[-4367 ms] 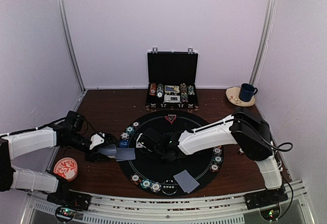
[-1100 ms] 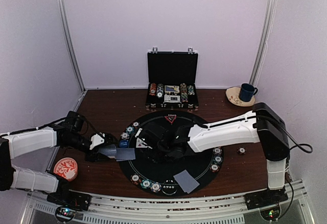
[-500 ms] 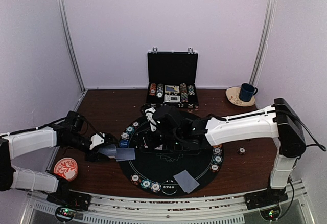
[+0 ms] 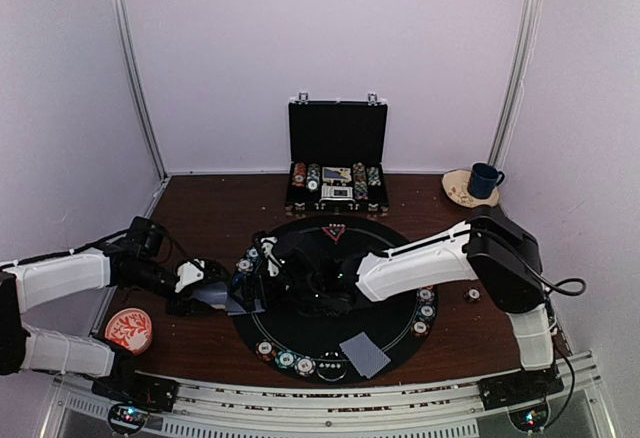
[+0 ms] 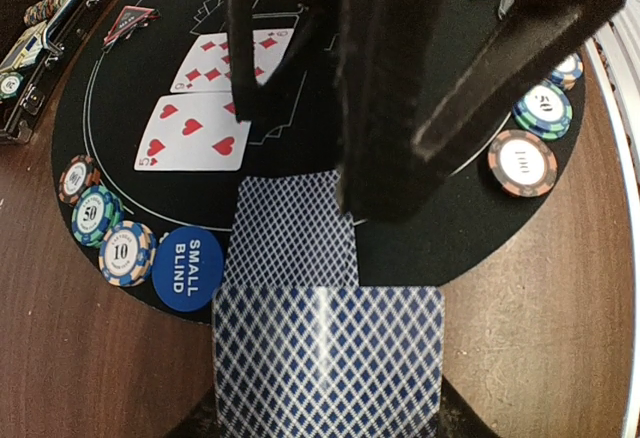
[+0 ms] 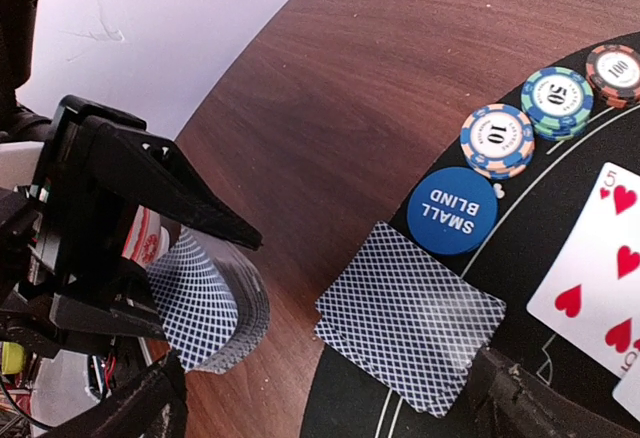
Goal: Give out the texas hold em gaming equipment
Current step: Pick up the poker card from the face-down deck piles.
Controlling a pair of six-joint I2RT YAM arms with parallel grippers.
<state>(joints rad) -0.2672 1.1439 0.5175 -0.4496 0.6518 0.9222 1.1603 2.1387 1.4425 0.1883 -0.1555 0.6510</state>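
The deck point(image 5: 328, 358) of grey-blue-backed cards fills the bottom centre of the left wrist view. It is clamped in the left gripper point(image 6: 200, 288), which in the top view sits left of centre, just off the rim of the round black mat point(image 4: 310, 328). That mat covers the middle of the brown table point(image 4: 210, 213).

The right gripper point(image 6: 330, 383) hangs over the mat's left edge with its fingers spread wide, one at each bottom corner of its own wrist view. Between them two overlapping face-down cards lie flat, their left corners overhanging the rim onto the wood. The finger at lower right may touch the cards' corner, though the dark there makes it hard to tell.

At the right edge of that view lies a face-up five of hearts point(image 6: 600, 278). Just above the face-down cards sits the blue Small Blind button point(image 6: 452, 210). Beyond it, toward the upper right, runs a row of striped chips: the 10 chip point(image 6: 497, 140), the 50 chip point(image 6: 555, 103) and the 100 chip point(image 6: 615, 70).
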